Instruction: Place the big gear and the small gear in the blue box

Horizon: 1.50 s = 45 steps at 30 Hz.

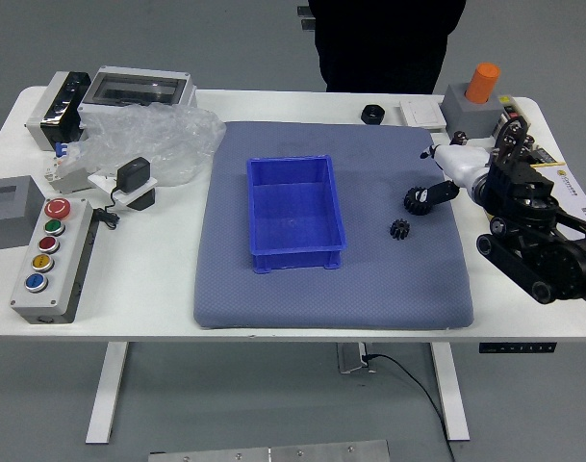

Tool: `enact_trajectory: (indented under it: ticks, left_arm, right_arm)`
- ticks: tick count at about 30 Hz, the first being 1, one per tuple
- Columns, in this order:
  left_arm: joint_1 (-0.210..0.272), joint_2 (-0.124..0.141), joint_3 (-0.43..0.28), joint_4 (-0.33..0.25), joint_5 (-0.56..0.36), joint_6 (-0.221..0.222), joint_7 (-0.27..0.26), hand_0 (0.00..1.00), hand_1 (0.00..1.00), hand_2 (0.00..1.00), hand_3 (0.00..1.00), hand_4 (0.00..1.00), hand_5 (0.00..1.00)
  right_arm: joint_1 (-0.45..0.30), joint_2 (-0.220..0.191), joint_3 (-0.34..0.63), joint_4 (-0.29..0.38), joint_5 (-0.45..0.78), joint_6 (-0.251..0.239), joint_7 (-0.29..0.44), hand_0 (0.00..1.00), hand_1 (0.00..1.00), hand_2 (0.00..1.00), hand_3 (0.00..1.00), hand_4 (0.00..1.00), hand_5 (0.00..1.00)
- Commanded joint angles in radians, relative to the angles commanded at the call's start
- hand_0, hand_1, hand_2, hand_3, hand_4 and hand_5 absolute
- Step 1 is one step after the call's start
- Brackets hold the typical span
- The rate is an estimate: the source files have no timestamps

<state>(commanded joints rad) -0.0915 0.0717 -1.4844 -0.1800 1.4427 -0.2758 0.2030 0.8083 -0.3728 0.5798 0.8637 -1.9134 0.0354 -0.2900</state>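
Big black toothed gear lies on the blue-grey mat toward the right edge of the white desk, and I have the right robot hand over it, white with black digit tips. Its fingers and thumb are spread apart; the thumb partly hides the gear, and from this view I can't tell whether they touch. The small black gear lies on the mat, apart from the big one and closer to the desk's near edge. Left of both gears, I see the open blue plastic box around the desk's middle. A person in dark clothing stands beyond the far edge.
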Motion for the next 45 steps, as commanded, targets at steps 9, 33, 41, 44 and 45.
enact_trajectory:
  ticks: [9, 33, 41, 44, 45]
  left_arm:
    - [-0.001, -0.003, 0.001, 0.000, -0.002, 0.000, 0.001, 0.839, 0.801, 0.809, 0.843, 0.673, 0.260]
    - [-0.006, -0.009, 0.000, 0.000, 0.008, -0.002, 0.003, 0.838, 0.800, 0.809, 0.843, 0.672, 0.262]
    - [-0.009, -0.009, 0.003, 0.000, 0.009, -0.003, 0.004, 0.838, 0.800, 0.809, 0.843, 0.672, 0.262]
    - [-0.010, -0.009, 0.003, 0.000, 0.010, -0.003, 0.004, 0.838, 0.800, 0.809, 0.843, 0.672, 0.262]
    - [-0.011, -0.009, 0.003, 0.000, 0.010, -0.003, 0.004, 0.839, 0.800, 0.809, 0.843, 0.673, 0.263]
  right_arm:
    - [-0.016, 0.018, -0.036, -0.005, -0.054, 0.006, 0.004, 0.797, 0.748, 0.887, 0.896, 0.771, 0.415]
    - [-0.034, 0.049, -0.040, -0.097, -0.058, -0.055, 0.070, 0.737, 0.676, 0.810, 0.805, 0.754, 0.438]
    - [-0.015, 0.074, -0.035, -0.153, -0.040, -0.070, 0.100, 0.728, 0.666, 0.790, 0.771, 0.733, 0.452]
    - [-0.007, 0.082, -0.033, -0.170, -0.034, -0.074, 0.105, 0.728, 0.666, 0.790, 0.771, 0.733, 0.452]
    - [-0.005, 0.085, -0.032, -0.174, -0.033, -0.075, 0.107, 0.714, 0.653, 0.767, 0.730, 0.704, 0.470]
